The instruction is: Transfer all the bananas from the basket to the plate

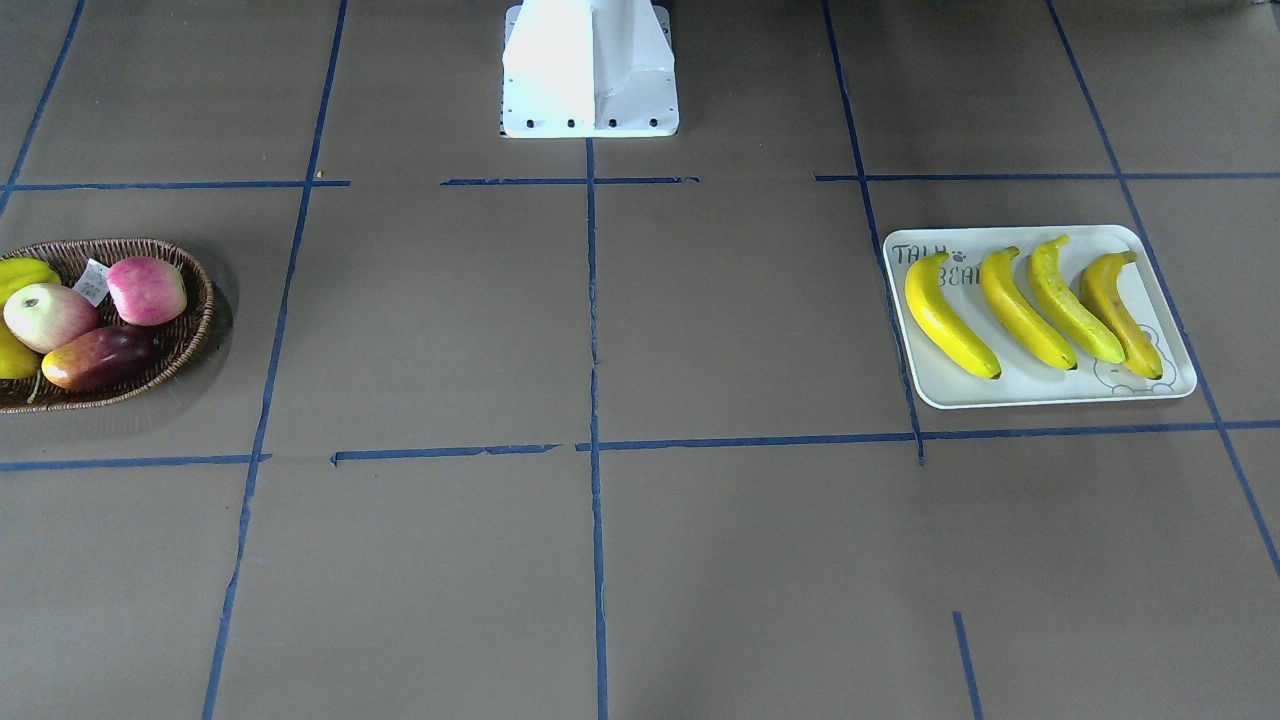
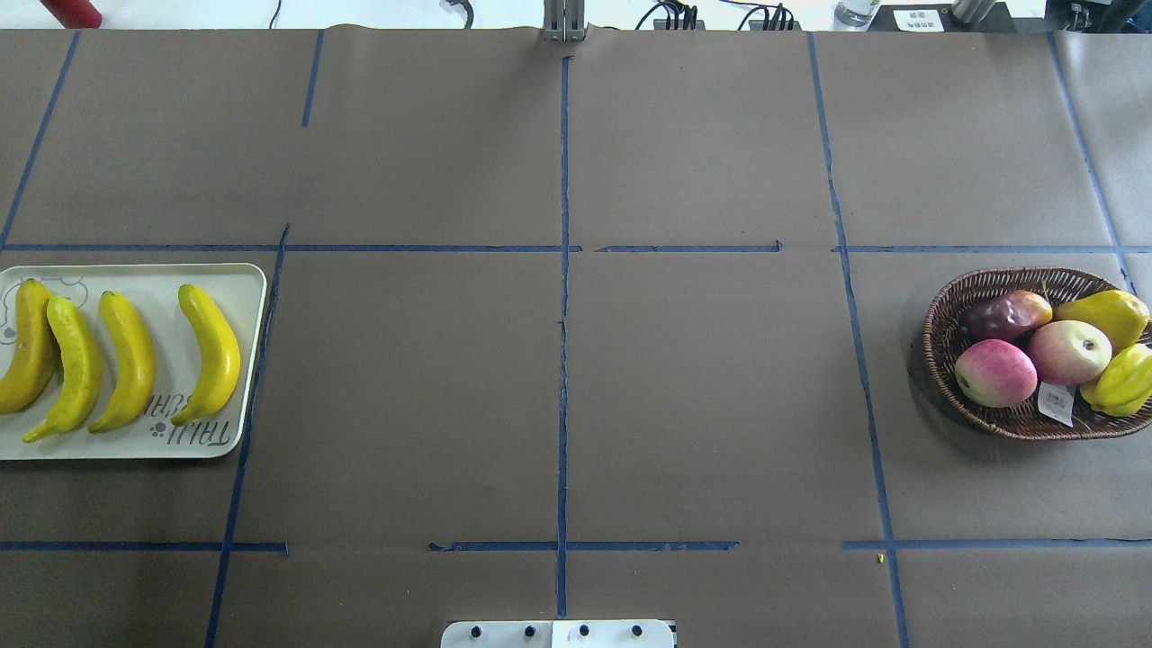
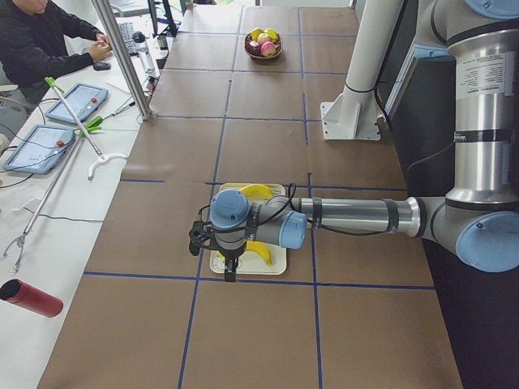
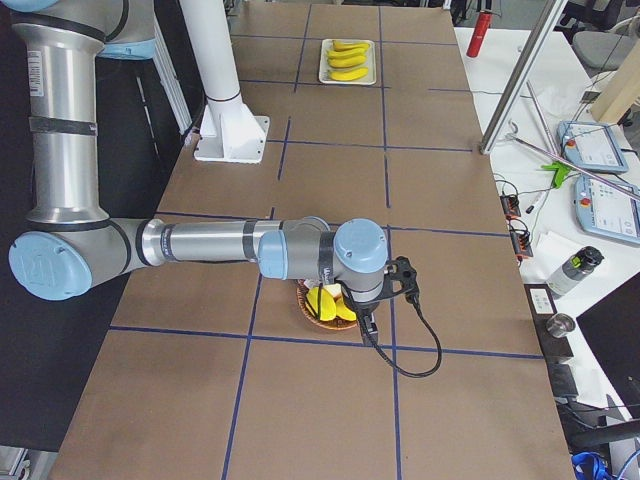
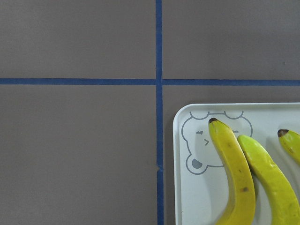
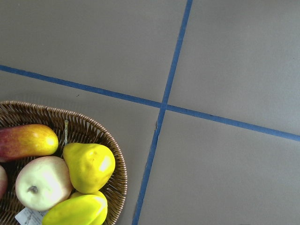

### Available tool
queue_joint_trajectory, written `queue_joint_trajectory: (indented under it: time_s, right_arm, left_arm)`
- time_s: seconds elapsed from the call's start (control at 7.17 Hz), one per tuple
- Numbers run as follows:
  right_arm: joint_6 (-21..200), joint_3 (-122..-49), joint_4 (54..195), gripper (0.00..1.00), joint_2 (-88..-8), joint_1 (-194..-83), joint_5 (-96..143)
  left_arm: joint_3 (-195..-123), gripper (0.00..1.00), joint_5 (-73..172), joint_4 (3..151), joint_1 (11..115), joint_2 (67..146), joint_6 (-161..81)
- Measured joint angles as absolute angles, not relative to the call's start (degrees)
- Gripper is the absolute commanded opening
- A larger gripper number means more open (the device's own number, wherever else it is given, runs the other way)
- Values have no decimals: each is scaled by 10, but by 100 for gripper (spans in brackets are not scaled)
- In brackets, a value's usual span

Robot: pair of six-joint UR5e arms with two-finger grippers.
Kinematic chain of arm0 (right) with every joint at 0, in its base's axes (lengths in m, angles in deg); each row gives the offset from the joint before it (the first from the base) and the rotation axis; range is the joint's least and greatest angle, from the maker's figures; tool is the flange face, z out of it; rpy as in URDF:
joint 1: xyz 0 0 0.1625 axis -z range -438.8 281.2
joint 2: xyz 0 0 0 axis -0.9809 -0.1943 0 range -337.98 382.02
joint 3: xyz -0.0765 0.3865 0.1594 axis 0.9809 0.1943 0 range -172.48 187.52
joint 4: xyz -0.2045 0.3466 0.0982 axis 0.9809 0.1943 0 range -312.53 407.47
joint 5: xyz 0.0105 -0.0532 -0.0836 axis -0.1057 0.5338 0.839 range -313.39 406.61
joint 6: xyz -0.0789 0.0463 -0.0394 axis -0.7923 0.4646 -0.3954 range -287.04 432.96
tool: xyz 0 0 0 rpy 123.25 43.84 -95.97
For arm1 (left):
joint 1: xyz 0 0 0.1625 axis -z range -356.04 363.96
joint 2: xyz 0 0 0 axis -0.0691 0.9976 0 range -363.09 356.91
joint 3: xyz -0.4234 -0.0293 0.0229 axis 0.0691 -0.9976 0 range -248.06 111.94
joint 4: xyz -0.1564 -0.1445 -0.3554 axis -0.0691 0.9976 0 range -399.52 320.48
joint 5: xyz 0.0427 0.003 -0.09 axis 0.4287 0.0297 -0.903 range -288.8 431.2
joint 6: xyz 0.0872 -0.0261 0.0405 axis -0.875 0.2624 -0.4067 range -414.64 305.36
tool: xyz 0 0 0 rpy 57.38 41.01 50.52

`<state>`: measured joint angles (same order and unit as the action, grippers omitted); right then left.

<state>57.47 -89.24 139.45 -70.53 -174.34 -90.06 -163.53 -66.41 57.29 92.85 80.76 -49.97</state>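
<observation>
All four bananas (image 1: 1020, 315) are lying on the plate (image 1: 1040, 388), and the basket (image 1: 200, 320) is holding only other fruit (image 1: 147, 290), so the job is looking finished. For the left claw (image 3: 231, 274) and right claw (image 4: 370, 328), open or closed can't be told.

1. Seen from overhead, the plate (image 2: 254, 297) lies at the left end of the counter (image 2: 576, 405) and the basket (image 2: 938, 346) at its right end, well apart.
2. Four bananas (image 2: 135, 360) lie side by side on the plate; the two farthest left touch.
3. In the basket, two apples (image 2: 994, 372) sit side by side. A mango (image 2: 1006, 314) lies behind them at the far rim, with a pear (image 2: 1111, 315) to its right.
4. The robot base (image 2: 558, 634) stands at the counter's near edge, midway between plate and basket.
5. The left gripper (image 3: 229, 271) hangs above the plate's edge, the right gripper (image 4: 368, 325) above the basket's edge.
</observation>
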Motion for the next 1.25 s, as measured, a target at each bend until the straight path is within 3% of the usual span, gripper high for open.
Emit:
queue_joint_trajectory:
  time_s: [0.7,1.25]
  right_arm:
    - [586,-833,1393,100,-705,-1743,-921]
    - [695,-829,1391,100,-706,-1743,-926]
  left_arm:
    - [-1639,100,-668,489,943,813,-542]
    - [-1639,100,-672,490,944,812,-542]
